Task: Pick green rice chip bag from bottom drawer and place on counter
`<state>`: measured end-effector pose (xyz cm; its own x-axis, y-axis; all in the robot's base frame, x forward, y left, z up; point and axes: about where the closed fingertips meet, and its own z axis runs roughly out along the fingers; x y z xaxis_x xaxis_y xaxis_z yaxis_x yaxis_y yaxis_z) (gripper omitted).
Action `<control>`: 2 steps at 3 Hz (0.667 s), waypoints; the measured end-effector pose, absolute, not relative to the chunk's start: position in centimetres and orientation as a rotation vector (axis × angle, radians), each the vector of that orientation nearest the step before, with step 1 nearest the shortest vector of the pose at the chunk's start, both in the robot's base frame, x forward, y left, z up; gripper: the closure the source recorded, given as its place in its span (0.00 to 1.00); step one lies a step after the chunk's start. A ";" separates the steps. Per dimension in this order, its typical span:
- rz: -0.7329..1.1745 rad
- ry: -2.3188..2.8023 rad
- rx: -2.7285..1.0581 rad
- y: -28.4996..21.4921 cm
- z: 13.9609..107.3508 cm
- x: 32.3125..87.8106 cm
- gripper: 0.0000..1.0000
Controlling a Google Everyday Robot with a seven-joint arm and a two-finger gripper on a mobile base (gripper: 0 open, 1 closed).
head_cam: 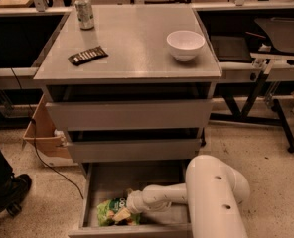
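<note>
The gripper (124, 213) is sitting low inside the bottom drawer (137, 180), touching the right end of the green rice chip bag (107, 211); whether it is gripping, I cannot tell; the bag is lying along the drawer's front, stretching leftward from the gripper; the counter (137, 48) is standing well above.

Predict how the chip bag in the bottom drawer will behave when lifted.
The bag looks crumpled, so it is probably floppy and likely to deform under the gripper, which sits at its right edge in the drawer. It looks small and puffy, so probably light. Its crinkled film may slip.
</note>
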<state>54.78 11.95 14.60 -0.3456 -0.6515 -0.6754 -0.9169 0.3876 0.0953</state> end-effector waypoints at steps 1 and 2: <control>0.639 2.107 -1.340 12.0 14.6 54.7 0.42; 0.642 2.103 -1.319 11.7 15.1 54.5 0.66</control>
<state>54.46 11.75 15.09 -0.3514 -0.6391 -0.6842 -0.9122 0.3983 0.0965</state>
